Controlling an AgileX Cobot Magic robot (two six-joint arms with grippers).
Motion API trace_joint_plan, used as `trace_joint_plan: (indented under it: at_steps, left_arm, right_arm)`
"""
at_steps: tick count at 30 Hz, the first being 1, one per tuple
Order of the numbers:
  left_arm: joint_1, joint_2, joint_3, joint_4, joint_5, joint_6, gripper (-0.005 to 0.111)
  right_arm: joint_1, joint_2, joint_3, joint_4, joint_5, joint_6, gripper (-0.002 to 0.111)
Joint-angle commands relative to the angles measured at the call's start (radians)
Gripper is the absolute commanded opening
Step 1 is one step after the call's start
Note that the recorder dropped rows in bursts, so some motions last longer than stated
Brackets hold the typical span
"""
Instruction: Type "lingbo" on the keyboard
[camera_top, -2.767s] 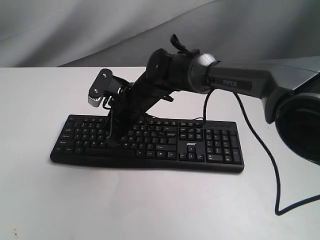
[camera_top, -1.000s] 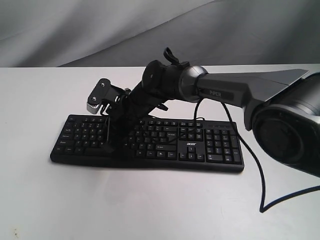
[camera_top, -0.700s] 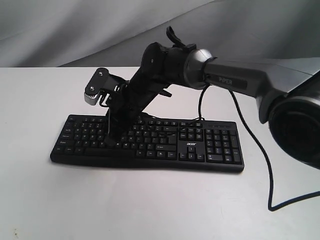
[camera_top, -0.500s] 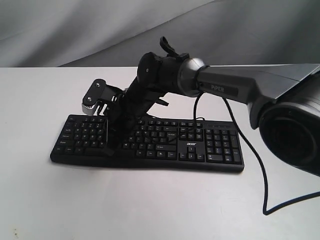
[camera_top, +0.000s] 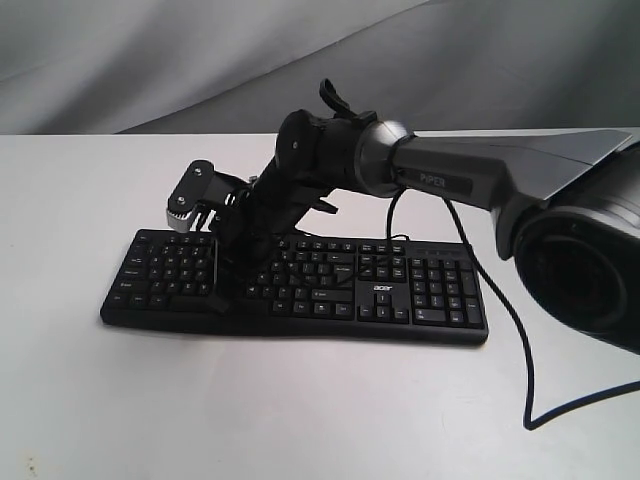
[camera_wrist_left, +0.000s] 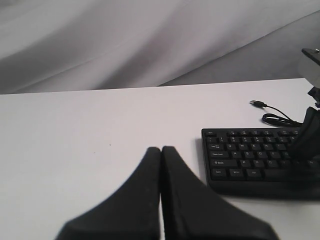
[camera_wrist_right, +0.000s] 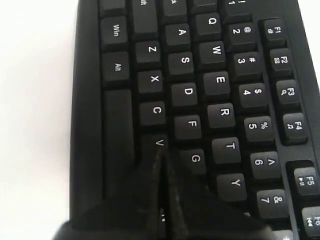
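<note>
The long black keyboard (camera_top: 330, 290) lies across the white table, its number pad on the right. My right arm reaches over it from the right. The right gripper (camera_top: 221, 298) is shut, its tips down on the left half's lower letter row. In the right wrist view the shut gripper (camera_wrist_right: 161, 156) touches the edge of the V key (camera_wrist_right: 159, 143), beside the G key (camera_wrist_right: 195, 159), and hides the keys under it. My left gripper (camera_wrist_left: 161, 149) is shut on nothing, over bare table beside the keyboard (camera_wrist_left: 250, 162). It does not show in the exterior view.
The keyboard's thin cable with its loose USB plug (camera_wrist_left: 257, 103) lies on the table behind the keyboard. Another black cable (camera_top: 525, 340) hangs from the right arm and loops over the table at the right. A grey cloth backdrop (camera_top: 150, 60) closes the far side.
Within the last second the right gripper lifted off the keys, then came back down on the lower letter row. Over the last half second it has barely moved.
</note>
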Motion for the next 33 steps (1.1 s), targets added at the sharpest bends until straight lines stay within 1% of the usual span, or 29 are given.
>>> trace_joint_plan:
  at_steps: [1, 18, 25, 28, 33]
  left_arm:
    - [0.001, -0.004, 0.005, -0.004, -0.007, -0.002, 0.001]
    - [0.001, -0.004, 0.005, -0.004, -0.007, -0.002, 0.001]
    - [0.001, -0.004, 0.005, -0.004, -0.007, -0.002, 0.001]
    - [0.001, -0.004, 0.005, -0.004, -0.007, -0.002, 0.001]
    - [0.001, -0.004, 0.005, -0.004, -0.007, -0.002, 0.001]
  right_arm:
    - [0.001, 0.002, 0.001, 0.000, -0.015, -0.008, 0.000]
    - [-0.001, 0.011, 0.001, -0.011, -0.013, -0.008, 0.000]
    - [-0.051, -0.071, 0.001, -0.104, 0.055, 0.027, 0.000]
    - [-0.084, -0.075, 0.014, -0.104, 0.083, 0.036, 0.000]
    - [-0.131, -0.075, 0.082, -0.049, 0.038, -0.004, 0.000]
